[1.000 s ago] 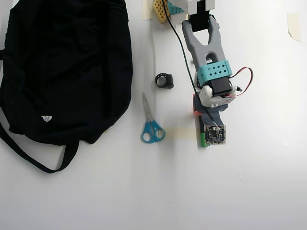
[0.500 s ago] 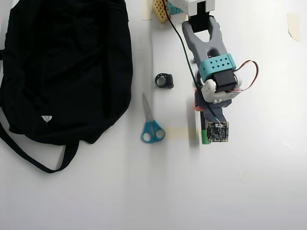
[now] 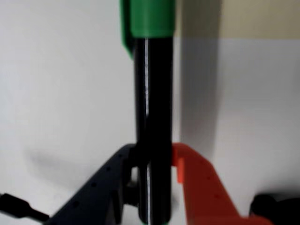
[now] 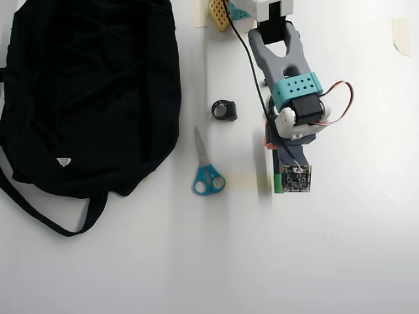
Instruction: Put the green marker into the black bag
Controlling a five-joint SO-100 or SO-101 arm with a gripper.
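Note:
In the wrist view the green marker runs up the middle, black barrel below and green cap at the top. My gripper is shut on the barrel, dark finger on the left and orange finger on the right. From overhead, the gripper sits right of centre, and the marker's green end and part of its black barrel show beside the wrist camera board. The black bag lies far to the left, well apart from the gripper.
Blue-handled scissors and a small black object lie between the bag and the arm. The bag's strap loops out at lower left. A yellow part sits by the arm base, and tape marks the far right.
The arm has pulled back slightly toward its base, and the marker's green end has moved up the picture with it. A blurred shadow now shows beside the marker.

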